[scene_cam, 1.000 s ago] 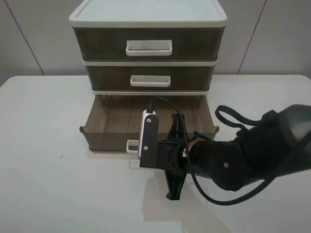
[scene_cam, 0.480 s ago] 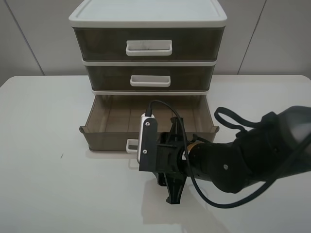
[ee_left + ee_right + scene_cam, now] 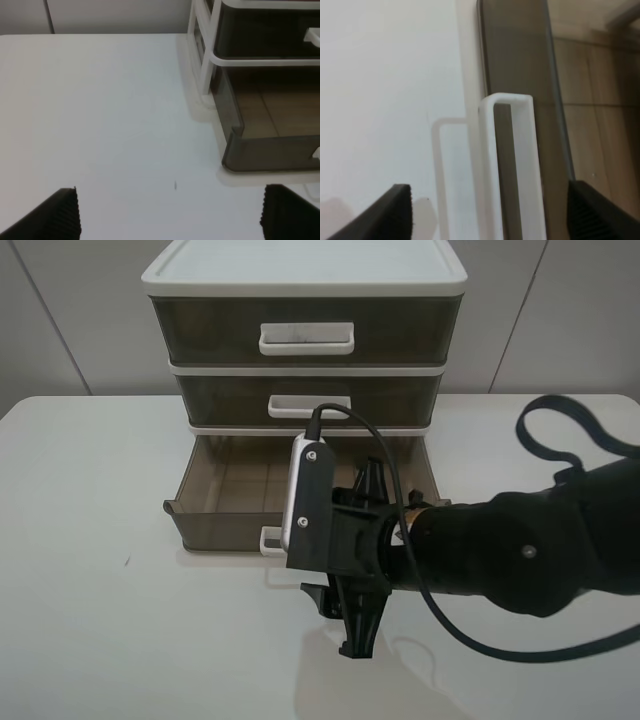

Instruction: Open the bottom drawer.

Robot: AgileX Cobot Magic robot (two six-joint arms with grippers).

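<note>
The bottom drawer (image 3: 215,525) is smoky brown and stands pulled out of the white-framed unit (image 3: 305,270), its bare floor showing. Its small white loop handle (image 3: 269,540) is partly hidden behind my right wrist camera. My right gripper (image 3: 352,570) hovers just in front of the drawer front, jaws wide apart. In the right wrist view the handle (image 3: 512,165) lies in line between the two fingertips of the gripper (image 3: 497,215), touching neither. My left gripper (image 3: 172,215) is open and empty over the table, to the left of the drawer (image 3: 270,150).
The middle drawer (image 3: 310,400) and top drawer (image 3: 305,332) are shut. The white table (image 3: 90,570) spreads to the left and front. My right arm's black body (image 3: 520,560) and cable fill the lower right. A wall stands behind the unit.
My right arm and its wrist camera have risen a little and its cable loop has lifted. The drawer has stayed pulled out, and the jaws stay apart.
</note>
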